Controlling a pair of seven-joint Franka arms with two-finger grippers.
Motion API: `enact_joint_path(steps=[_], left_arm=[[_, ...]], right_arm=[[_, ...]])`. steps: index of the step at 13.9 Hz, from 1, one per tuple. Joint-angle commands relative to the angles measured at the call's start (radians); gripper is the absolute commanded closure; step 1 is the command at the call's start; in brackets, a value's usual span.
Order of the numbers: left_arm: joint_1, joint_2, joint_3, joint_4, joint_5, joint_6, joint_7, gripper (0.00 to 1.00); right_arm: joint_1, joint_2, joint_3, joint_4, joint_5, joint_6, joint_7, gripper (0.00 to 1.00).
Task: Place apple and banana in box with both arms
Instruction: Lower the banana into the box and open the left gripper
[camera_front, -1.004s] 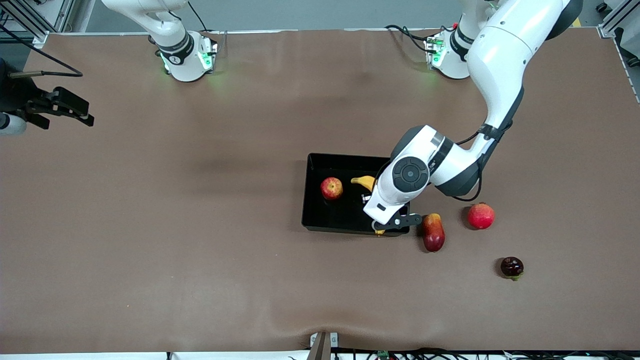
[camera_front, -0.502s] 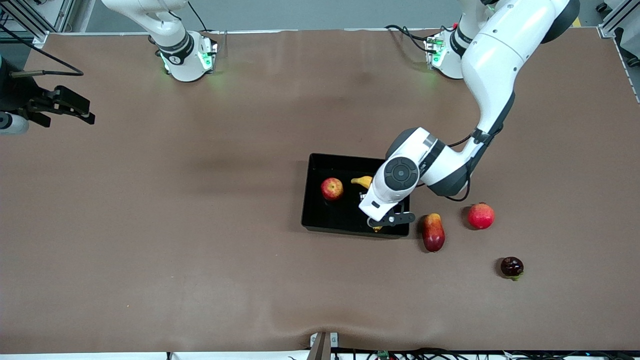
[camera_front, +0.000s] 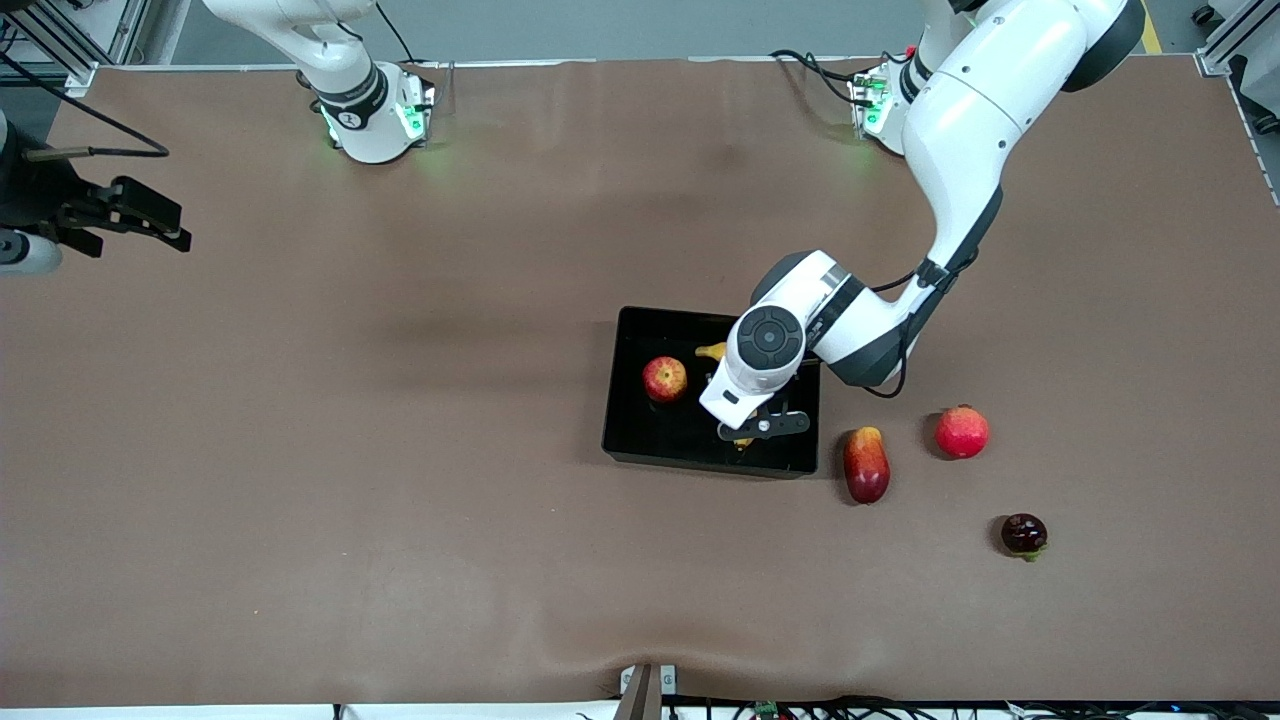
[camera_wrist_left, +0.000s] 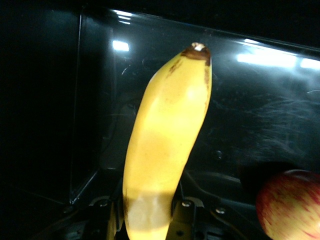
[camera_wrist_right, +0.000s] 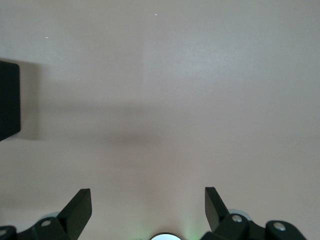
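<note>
Box (camera_front: 630, 440): black, mid-surface. Apple (camera_front: 664, 378): inside box. Banana (camera_wrist_left: 165, 145): over box, clamped in left pincer (camera_front: 745, 425). Right pincer (camera_wrist_right: 148, 207): spread wide, empty, waiting well apart from box.

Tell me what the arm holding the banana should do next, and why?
Probably lower a little and let go. The left end effector is shut on the banana and hangs over the box, beside the apple already lying in it. The black floor shows under the banana, so a short drop should land it inside. The right end effector waits open over bare table.
</note>
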Motion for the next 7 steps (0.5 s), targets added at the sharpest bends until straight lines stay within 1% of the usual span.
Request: enact_joint_path(steps=[1,2,3,5,7], left_arm=[[0.002,0.015,0.003,0.007,0.026,0.020,-0.015,0.64],[0.000,0.015,0.004,0.008,0.026,0.021,-0.015,0.10],[0.000,0.005,0.004,0.012,0.041,0.020,-0.011,0.00],[0.011,-0.018,0.004,0.044,0.050,0.006,-0.012,0.00],[0.015,-0.067,0.006,0.061,0.049,-0.031,-0.014,0.00]], right_arm=[[0.009,0.012,0.000,0.009,-0.027,0.017,0.012,0.00],[0.006,0.012,0.000,0.010,-0.027,0.020,0.012,0.00],[0.002,0.012,0.000,0.013,-0.025,0.020,0.012,0.00],[0.003,0.012,0.000,0.027,-0.025,0.020,0.013,0.00],[0.005,0.012,0.000,0.027,-0.022,0.019,0.013,0.00]])
